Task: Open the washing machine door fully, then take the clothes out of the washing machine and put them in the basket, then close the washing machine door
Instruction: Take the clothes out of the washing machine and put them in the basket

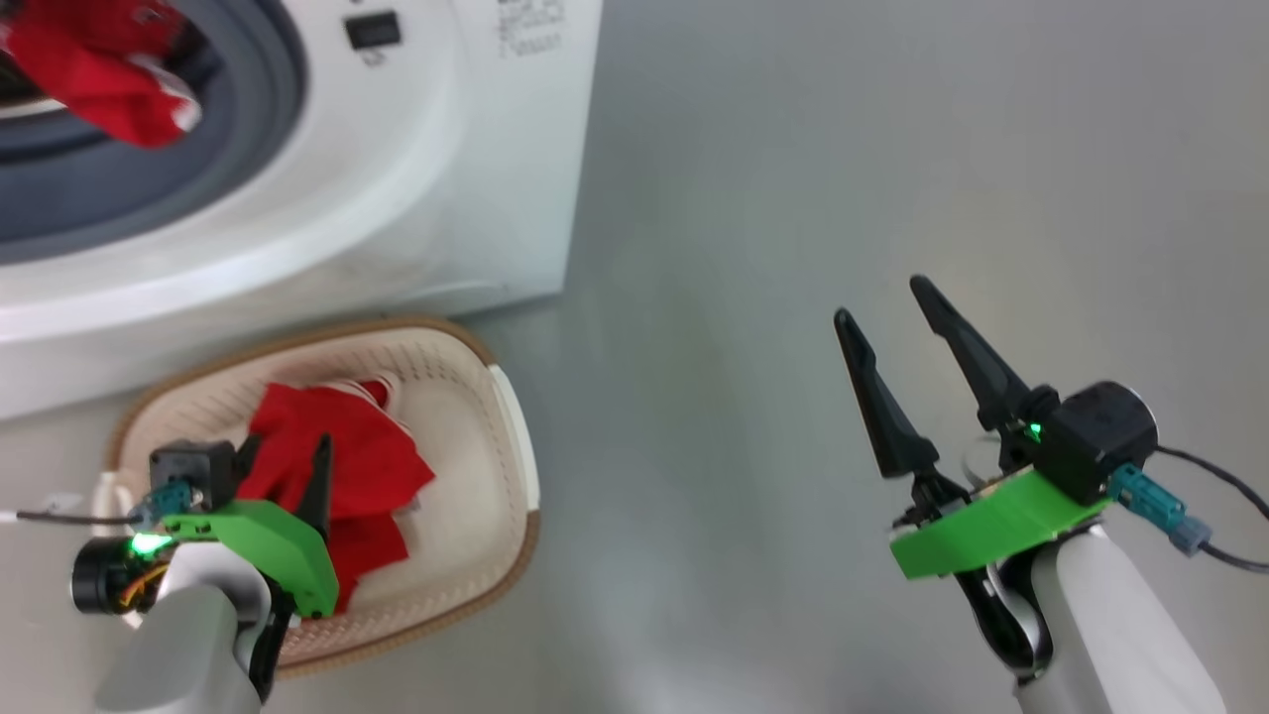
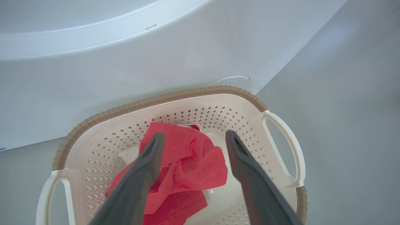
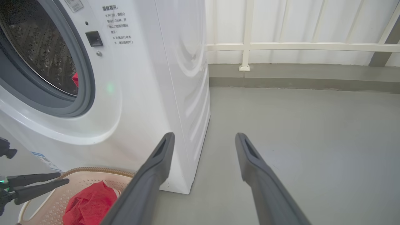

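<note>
Here, red clothes [image 1: 99,84] hang at the drum mouth of the washing machine [image 1: 446,149], and the basket [image 1: 466,416] sits on the grey floor [image 1: 714,297] just before it. The left gripper [image 1: 288,448] hovers over the basket, jaws apart and empty, above a red garment [image 1: 377,466] lying inside. Well to the right, the right gripper [image 1: 880,300] hangs over the floor, jaws apart.
</note>
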